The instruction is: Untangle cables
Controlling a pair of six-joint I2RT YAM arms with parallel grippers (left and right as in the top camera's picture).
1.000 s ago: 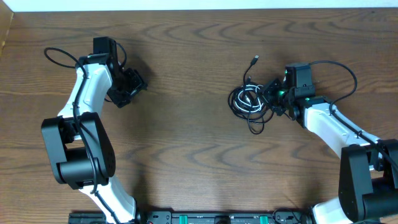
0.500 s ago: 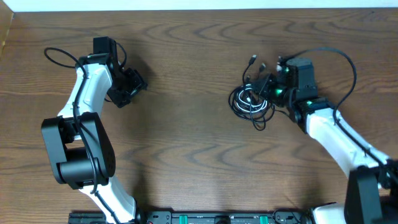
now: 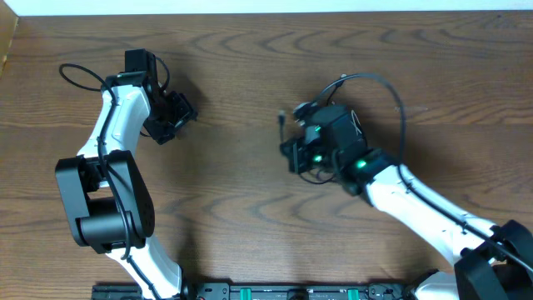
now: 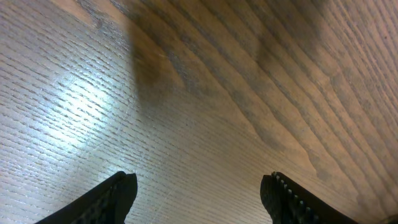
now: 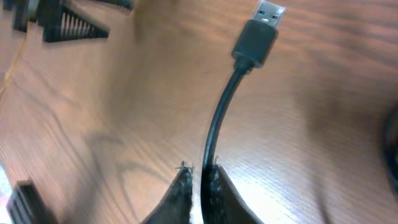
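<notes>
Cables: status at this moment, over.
Right gripper shut on black cable, below its USB plug. Left gripper open, empty, over bare table. Nothing in the way in view.

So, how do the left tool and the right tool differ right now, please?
The left tool stands open and empty over bare table; the right tool pinches a black cable. The left tool hangs near the table's left side; the right tool near its middle. Both have dark fingers.
</notes>
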